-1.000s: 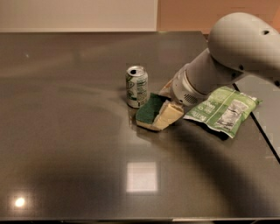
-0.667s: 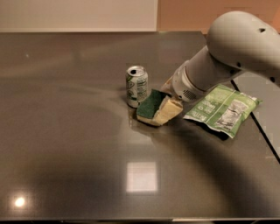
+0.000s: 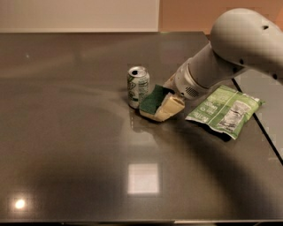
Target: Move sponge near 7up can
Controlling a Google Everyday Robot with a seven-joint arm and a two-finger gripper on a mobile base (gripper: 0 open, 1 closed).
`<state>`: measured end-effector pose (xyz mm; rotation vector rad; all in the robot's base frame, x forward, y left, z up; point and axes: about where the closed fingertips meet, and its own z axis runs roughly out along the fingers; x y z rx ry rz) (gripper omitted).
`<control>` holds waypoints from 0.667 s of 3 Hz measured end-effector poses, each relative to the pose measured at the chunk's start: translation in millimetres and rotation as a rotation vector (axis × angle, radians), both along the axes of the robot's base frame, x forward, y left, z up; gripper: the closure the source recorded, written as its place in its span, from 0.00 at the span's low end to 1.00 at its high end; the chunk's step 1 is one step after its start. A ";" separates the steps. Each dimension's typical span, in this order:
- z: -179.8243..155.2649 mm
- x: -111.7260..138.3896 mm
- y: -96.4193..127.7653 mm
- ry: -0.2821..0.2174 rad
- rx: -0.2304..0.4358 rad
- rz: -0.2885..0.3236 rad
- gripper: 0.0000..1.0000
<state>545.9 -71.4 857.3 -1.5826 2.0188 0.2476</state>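
Nearest to us, the dark glossy table [image 3: 66,154] carries a square patch of reflected light [image 3: 142,178] and a small bright spot [image 3: 19,203] at the lower left. The table's front edge shows along the bottom of the view.

Further back on the right lies a flat, crinkled green-and-white bag [image 3: 225,110]; its print is too blurred for us to read. Its right end lies on a dark seam [image 3: 265,132] that runs diagonally away, with a paler surface [image 3: 261,86] beyond it.

The sponge [image 3: 159,103] sits near the middle of the table, just right of the 7up can [image 3: 138,86], either touching it or a hair apart. We cannot tell which. The sponge is tilted: its left end is down on the table and its right end is raised, so the green top faces us above the pale yellow foam.

The gripper [image 3: 174,92] meets that raised right end. The wrist hides most of the fingers, but they are opening at the sponge.

The can stands upright, its silver top and opening visible.

The white arm [image 3: 239,44] rises to the upper right and runs out of view. Beyond the table's far edge we see a pale wall [image 3: 79,15] and an orange-tan one [image 3: 185,13].
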 end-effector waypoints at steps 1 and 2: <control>0.6 -0.7 1.0 -0.001 -0.001 0.002 0.00; 0.6 -0.7 1.1 -0.001 -0.001 0.002 0.00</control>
